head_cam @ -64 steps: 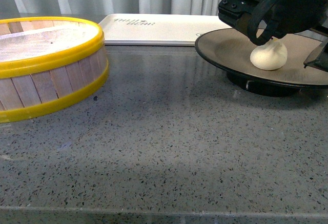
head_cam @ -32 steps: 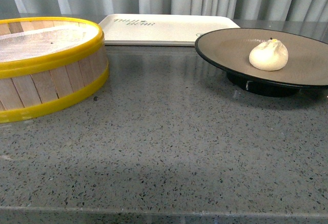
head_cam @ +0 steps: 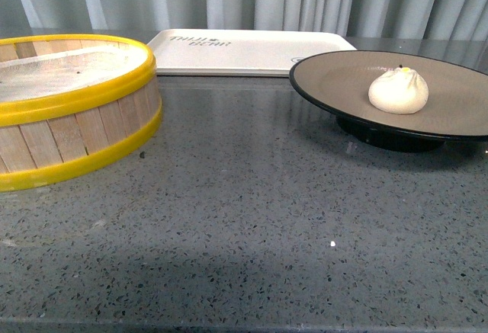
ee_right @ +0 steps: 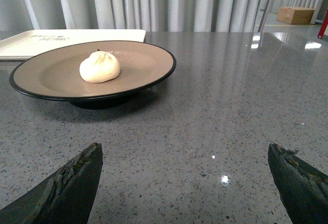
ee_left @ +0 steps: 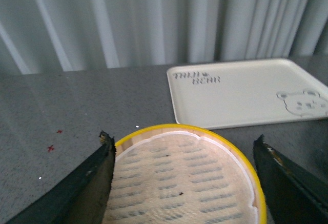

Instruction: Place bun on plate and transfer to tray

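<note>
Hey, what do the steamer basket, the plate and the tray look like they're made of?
The steamer basket has a wall of pale wooden slats, with glossy yellow bands that look like plastic and a woven, cloth-like liner. The plate is probably glazed ceramic, with a matte tan inside and a shiny black rim. The tray is smooth and off-white with printed lettering, likely plastic or melamine.

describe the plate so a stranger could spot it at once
On the grey speckled countertop, look right of the yellow-rimmed steamer basket. The plate is the wide round tan dish with a black rim, the only thing holding a white bun.
</note>
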Robot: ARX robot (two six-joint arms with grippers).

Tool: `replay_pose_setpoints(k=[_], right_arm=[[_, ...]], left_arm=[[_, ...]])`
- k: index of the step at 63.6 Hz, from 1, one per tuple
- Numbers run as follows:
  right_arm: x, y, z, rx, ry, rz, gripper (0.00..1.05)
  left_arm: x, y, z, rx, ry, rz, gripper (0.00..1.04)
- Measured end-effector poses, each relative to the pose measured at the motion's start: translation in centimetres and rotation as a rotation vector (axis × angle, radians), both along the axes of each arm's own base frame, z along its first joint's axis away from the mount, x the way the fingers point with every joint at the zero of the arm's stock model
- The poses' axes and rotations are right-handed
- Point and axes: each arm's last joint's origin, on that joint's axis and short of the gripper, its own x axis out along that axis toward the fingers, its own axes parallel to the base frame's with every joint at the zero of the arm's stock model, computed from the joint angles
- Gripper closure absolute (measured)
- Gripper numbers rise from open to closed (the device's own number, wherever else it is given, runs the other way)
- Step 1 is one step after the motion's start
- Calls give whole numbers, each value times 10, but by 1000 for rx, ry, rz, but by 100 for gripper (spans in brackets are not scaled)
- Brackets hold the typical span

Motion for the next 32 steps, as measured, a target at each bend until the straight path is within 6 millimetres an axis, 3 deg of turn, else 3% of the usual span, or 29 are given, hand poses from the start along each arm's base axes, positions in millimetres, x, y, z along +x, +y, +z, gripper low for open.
replay_pose_setpoints(k=[6, 13, 23, 32], right_arm=[[0, 0, 0, 0, 0, 1, 8], [0, 0, 0, 0, 0, 1, 8], [0, 0, 0, 0, 0, 0, 8], [0, 0, 0, 0, 0, 1, 8]], left_arm=[[-18, 18, -32, -27, -2, 31, 49], [-36, 21, -67, -37, 38, 41, 69], [-50, 21, -90, -44, 29, 30, 99], [-59, 21, -105, -51, 34, 30, 101]])
